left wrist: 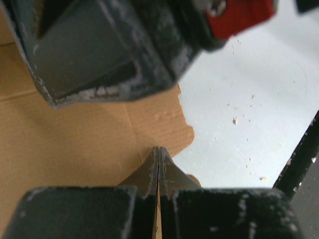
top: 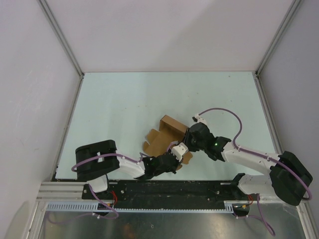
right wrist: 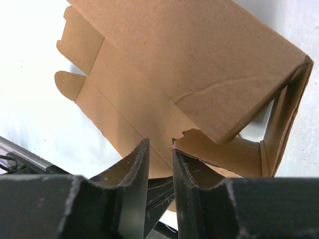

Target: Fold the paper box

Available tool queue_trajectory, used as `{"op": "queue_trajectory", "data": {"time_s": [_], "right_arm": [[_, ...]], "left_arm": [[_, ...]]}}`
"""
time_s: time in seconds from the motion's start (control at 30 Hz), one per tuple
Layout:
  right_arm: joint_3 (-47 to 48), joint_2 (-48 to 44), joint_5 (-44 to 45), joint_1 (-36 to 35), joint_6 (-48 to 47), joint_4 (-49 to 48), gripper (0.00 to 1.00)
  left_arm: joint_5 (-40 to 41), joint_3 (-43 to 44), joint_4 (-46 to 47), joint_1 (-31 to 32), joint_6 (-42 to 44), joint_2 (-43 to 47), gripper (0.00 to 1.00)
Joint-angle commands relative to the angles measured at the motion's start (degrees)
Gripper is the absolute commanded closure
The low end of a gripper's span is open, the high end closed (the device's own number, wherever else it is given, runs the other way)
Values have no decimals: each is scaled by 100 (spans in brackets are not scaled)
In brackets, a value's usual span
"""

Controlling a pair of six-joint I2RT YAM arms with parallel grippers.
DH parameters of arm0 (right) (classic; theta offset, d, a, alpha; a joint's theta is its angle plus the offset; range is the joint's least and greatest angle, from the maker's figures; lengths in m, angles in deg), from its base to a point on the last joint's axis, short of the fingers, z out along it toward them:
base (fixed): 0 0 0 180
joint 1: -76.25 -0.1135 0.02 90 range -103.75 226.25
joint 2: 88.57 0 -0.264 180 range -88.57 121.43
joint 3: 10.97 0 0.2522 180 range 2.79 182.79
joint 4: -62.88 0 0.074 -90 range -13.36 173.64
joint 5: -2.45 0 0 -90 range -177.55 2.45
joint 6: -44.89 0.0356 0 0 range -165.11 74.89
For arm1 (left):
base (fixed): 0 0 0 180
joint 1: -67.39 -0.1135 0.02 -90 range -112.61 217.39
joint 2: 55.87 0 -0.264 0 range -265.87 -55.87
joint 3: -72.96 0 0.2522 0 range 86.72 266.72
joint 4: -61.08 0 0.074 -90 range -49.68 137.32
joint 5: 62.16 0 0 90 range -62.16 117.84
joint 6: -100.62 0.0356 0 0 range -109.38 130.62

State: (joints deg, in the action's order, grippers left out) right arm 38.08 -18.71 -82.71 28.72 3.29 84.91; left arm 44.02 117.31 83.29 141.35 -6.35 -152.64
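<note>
While the left gripper is resting on the near flat panel with its two dark fingers pressed fully together, it is acting, by the look of it, as a hold-down. Whether a thin edge of card is pinched between them cannot be told.

Just beyond it, the right gripper is standing with its fingers a narrow gap apart and nothing clamped in that gap. The ragged edge of an inner flap is lying just beside one fingertip.

The plain brown die-cut cardboard paper box is sitting on the pale, crumb-speckled table top, near the arm bases and directly under the two grippers. Its near panel with rounded tabs is lying flat. The far panel is rising and leaning over toward the grippers, with one end wall standing upright.

Judged from this layout, the step in hand is erecting the walls, and the fold is only partway done. The next move is calling for the right gripper to take the inner flap and tuck it inside the raised wall. The left gripper should be pinning the base flat meanwhile. The torn flap edge is calling for a light, square grip.
</note>
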Motion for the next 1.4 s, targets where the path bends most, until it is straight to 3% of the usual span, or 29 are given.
{"op": "queue_trajectory", "data": {"time_s": [0.0,0.63,0.8,0.97,1.13,1.37], "right_arm": [[233,-140,-53,7,-85,-89,70],[330,-1448,-757,147,-314,-186,65],[338,-2011,-134,287,-507,253,61],[470,-2354,954,472,-385,1377,60],[751,-2004,1572,622,-138,2537,58],[734,-1889,2020,745,46,3031,48]], "left_arm": [[-151,-35,-90,-21,-34,-114,100],[-221,-88,-90,-21,-87,-61,100],[-221,-97,-90,-13,-87,-61,100],[-212,-106,-90,-21,-78,-61,100],[-195,-88,-90,-21,-61,-88,100],[-195,-88,-90,-13,-52,-44,100]]}}
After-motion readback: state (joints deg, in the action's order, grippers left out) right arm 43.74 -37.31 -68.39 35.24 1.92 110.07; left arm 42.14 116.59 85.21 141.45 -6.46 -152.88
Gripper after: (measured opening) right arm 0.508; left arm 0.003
